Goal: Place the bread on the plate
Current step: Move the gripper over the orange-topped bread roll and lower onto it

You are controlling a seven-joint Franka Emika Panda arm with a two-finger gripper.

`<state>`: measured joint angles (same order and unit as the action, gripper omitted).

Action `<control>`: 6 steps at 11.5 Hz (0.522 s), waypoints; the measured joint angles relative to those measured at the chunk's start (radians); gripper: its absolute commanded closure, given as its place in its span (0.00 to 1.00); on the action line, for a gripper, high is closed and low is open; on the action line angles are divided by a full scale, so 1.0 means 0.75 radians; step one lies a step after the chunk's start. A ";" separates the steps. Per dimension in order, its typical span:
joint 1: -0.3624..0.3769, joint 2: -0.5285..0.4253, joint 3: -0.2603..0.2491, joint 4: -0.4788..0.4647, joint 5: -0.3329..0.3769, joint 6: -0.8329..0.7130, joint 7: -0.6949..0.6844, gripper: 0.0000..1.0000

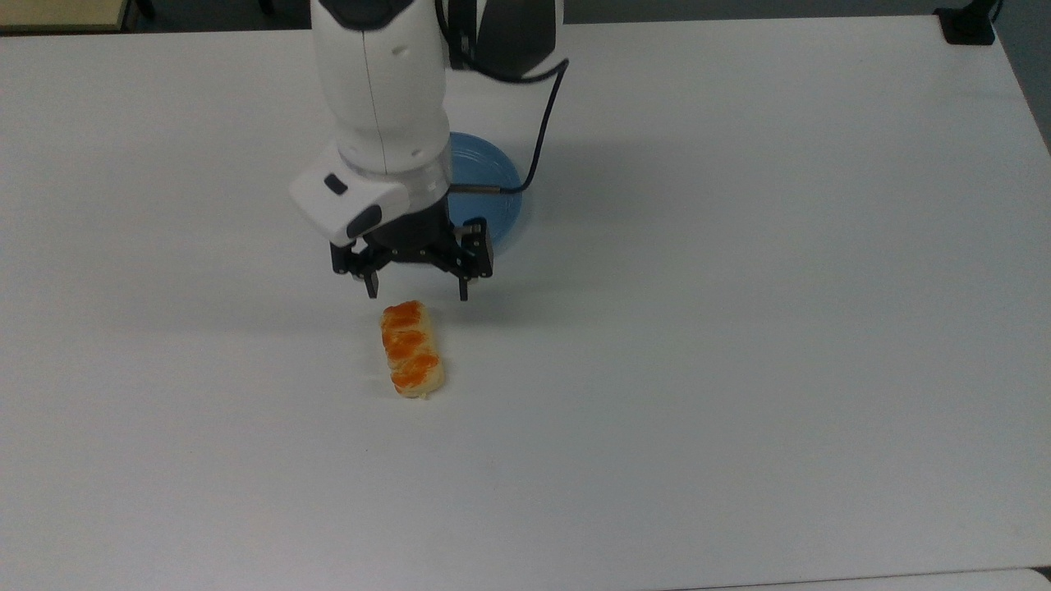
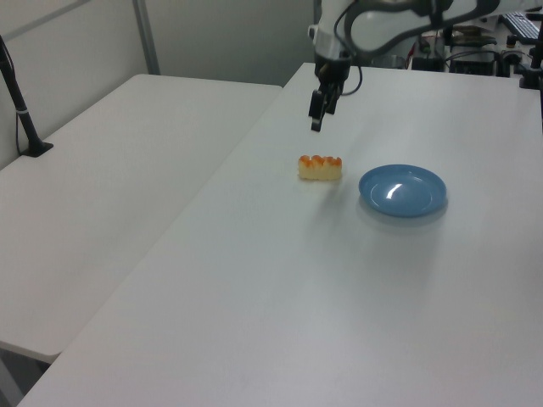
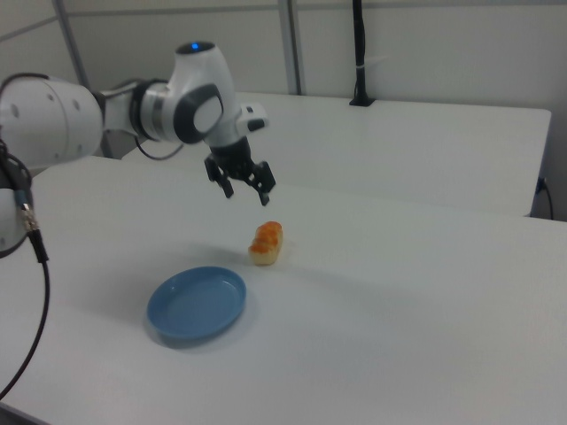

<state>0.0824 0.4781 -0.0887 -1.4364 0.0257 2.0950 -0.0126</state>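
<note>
The bread [image 1: 412,349], a pale-tan bun with three orange patches, lies on the white table [image 1: 739,328]; it also shows in the left view [image 2: 320,167] and the right view [image 3: 266,243]. My gripper [image 1: 417,290] hangs open above the table, just past the bun's end nearest the plate, with nothing between its fingers [image 3: 248,197] [image 2: 316,124]. The light-blue plate [image 1: 497,197] lies beyond it, largely hidden by my arm in the top view; the plate is whole in the left view [image 2: 402,190] and the right view [image 3: 197,305].
A second white table [image 2: 119,170] adjoins on the left view's left, with a black post [image 2: 21,110] standing on it. A black cable [image 1: 542,123] hangs from my arm over the plate. A dark clamp [image 1: 967,25] sits at the top view's upper right corner.
</note>
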 measured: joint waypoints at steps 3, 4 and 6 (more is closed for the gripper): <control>0.001 0.144 -0.002 0.003 -0.058 0.127 -0.049 0.03; 0.002 0.176 -0.002 0.003 -0.083 0.150 -0.052 0.03; 0.002 0.237 -0.011 0.003 -0.121 0.219 -0.052 0.21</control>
<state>0.0839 0.6556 -0.0971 -1.4342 -0.0650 2.2590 -0.0516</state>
